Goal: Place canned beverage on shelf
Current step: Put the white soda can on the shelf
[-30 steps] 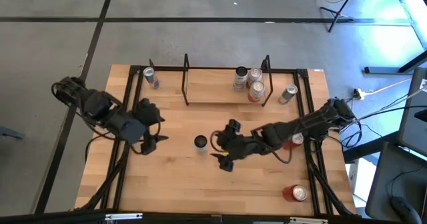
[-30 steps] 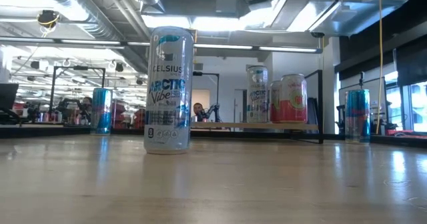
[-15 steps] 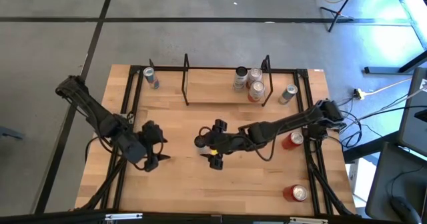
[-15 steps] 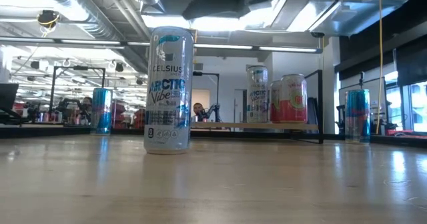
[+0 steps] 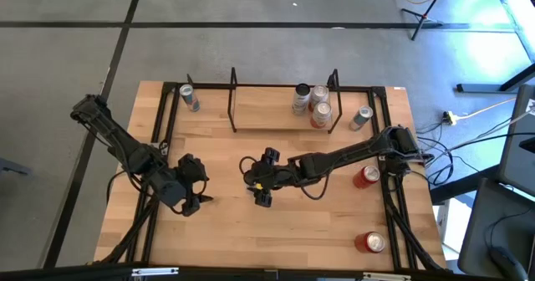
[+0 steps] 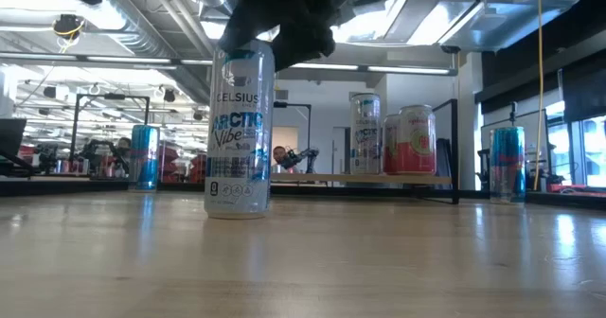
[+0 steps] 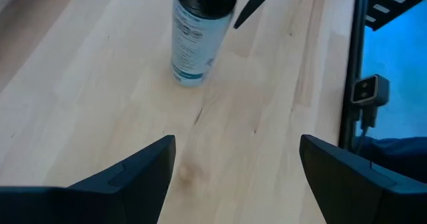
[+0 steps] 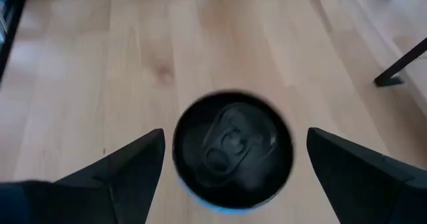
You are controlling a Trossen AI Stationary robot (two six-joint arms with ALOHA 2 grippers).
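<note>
— Which step were you on?

— The reach for the pick, as I judged it. My right gripper hung directly over the Celsius Arctic Vibe can, looking down on its black lid. That can stood upright on the bare wooden tabletop, well in front of the shelf and roughly opposite its left half. Nothing had been lifted.

— And your fingers?

— Spread wide. In my right wrist view one finger showed on each side of the can, both clear of it, so I held nothing and touched nothing. From table height my gripper sat just at the can's rim; whether it brushed the lid I could not tell.

— What did the next move call for?

— By my reckoning, coming down until the fingers straddled the can's body, then closing on it squarely. It is a tall, slim can, so a skewed squeeze could tip it. After that, a lift high enough to clear the shelf's plank and a carry toward it.

— Was there room on the shelf?

— At its right end stood three cans, a pink one among them; the left and middle stretch looked free.

— And your other arm?

— My left gripper waited to the left of the Celsius can, well apart from it, fingers also parted and empty.
</note>
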